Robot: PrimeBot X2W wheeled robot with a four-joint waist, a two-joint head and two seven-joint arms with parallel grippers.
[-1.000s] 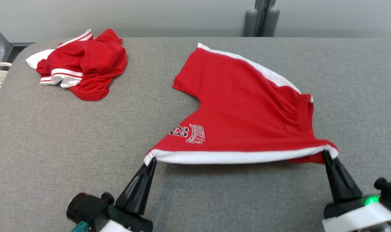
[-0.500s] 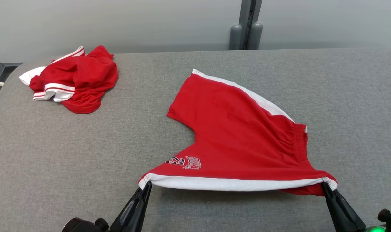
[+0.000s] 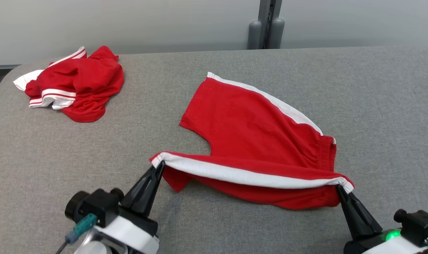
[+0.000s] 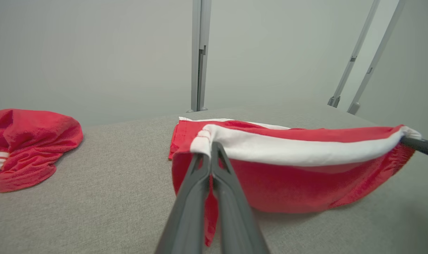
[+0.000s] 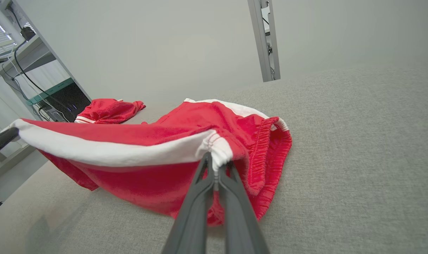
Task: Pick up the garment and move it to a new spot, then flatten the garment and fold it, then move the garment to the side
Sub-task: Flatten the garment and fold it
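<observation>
The garment (image 3: pixel 256 127) is a pair of red shorts with white side stripes, lying mid-table with its near edge lifted. My left gripper (image 3: pixel 159 165) is shut on the near-left corner of the white stripe (image 4: pixel 288 150). My right gripper (image 3: pixel 339 187) is shut on the near-right corner by the waistband. The stripe hangs taut between them above the table, and red cloth droops beneath it. In the left wrist view my left gripper (image 4: pixel 211 150) pinches the hem; in the right wrist view my right gripper (image 5: pixel 214 158) pinches the stripe end near the elastic waistband (image 5: pixel 267 155).
A second crumpled red and white garment (image 3: pixel 72 88) lies at the table's far left. The grey padded table (image 3: pixel 376 106) has free room at right and near front. A metal post (image 3: pixel 267 24) stands behind the far edge.
Both grippers have kept the near edge lifted and moved it slightly toward the far side, so the printed leg panel has folded under. The head camera also shifted.
</observation>
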